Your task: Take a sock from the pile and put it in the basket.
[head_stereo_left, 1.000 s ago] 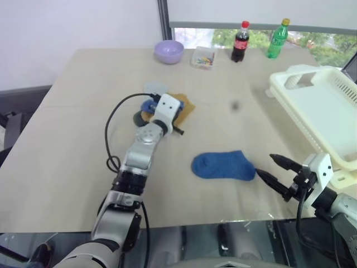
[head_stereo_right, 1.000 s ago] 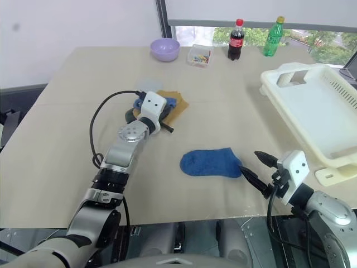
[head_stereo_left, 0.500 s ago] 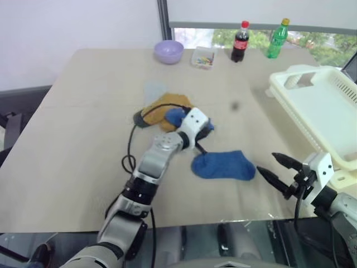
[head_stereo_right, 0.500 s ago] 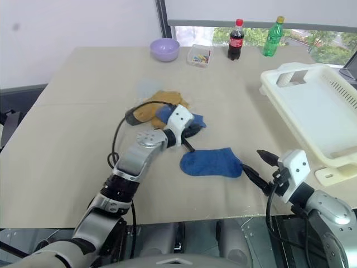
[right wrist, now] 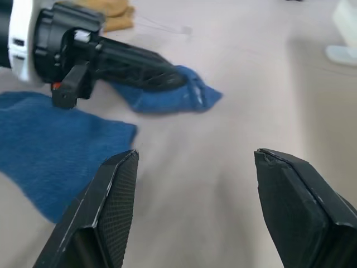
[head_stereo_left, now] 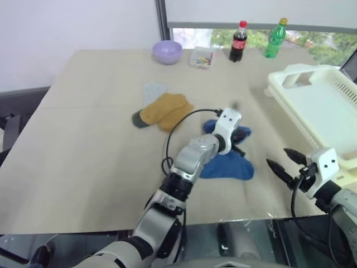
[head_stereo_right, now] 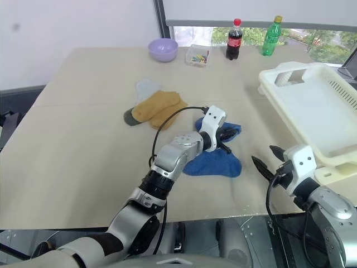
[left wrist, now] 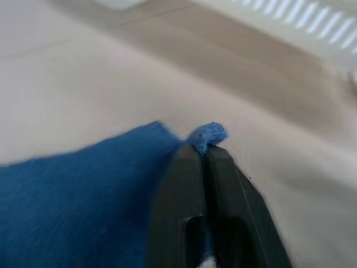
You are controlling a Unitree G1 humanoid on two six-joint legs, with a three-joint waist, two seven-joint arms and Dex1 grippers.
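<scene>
Left gripper clamped narrow on the edge of a blue sock, a tuft of fabric poking out past the fingertips in the left wrist view. Held by the edge, probably so the sock trails clear of the table on the way right. Gripped sock now at mid-table, just far of a second blue sock lying flat; touching or merely overlapping it, cannot tell. Well apart from the basket at the far right. Rest of the pile, mustard with a dark toe and a pale piece, left of centre. Right gripper spread wide and empty, low at the near right, aimed at the socks, likely placed to receive or help. Basket looks empty; drop not yet made.
</scene>
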